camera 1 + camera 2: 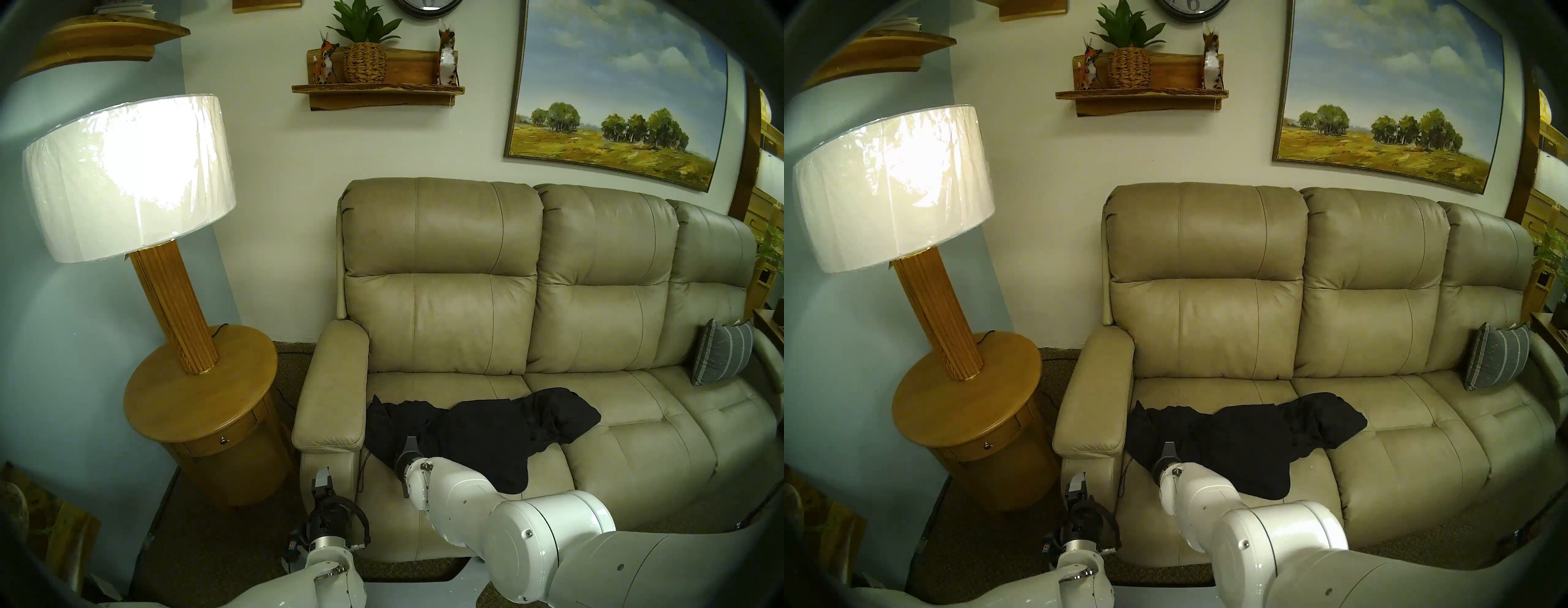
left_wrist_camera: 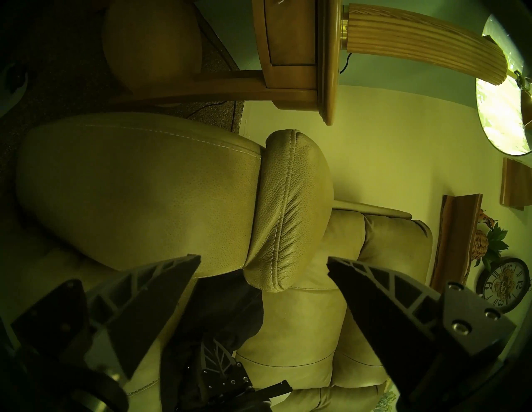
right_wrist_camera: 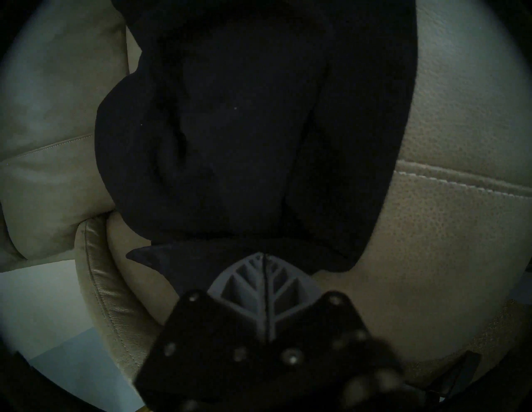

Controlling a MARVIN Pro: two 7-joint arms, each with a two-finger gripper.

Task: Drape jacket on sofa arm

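My right gripper has its two fingers pressed together, tips just above the edge of the jacket, so I judge it is not pinching the black cloth; the closed fingertips are plain to see over the fabric in the right wrist view. In the head view that gripper sits at the near-left part of the garment, close to the front of the seat.

My left gripper is spread wide and holds nothing. It hangs low in front of the sofa arm, just below its squared front end, and its camera looks up along that end.

The jacket lies crumpled across the left seat, reaching over the seam onto the middle seat, with one corner pointing toward the front edge. Its left end touches the inner side of the sofa arm, but nothing lies on top of it. A thin cord dangles down the sofa front.

So I read this as the grasp stage, lift not yet begun. Next I would need to grip and raise the cloth high enough to clear the rounded top, carry it left, and lower it so fabric falls on both sides. The lamp and round side table stand just beyond the arm, so I would keep the swing short.
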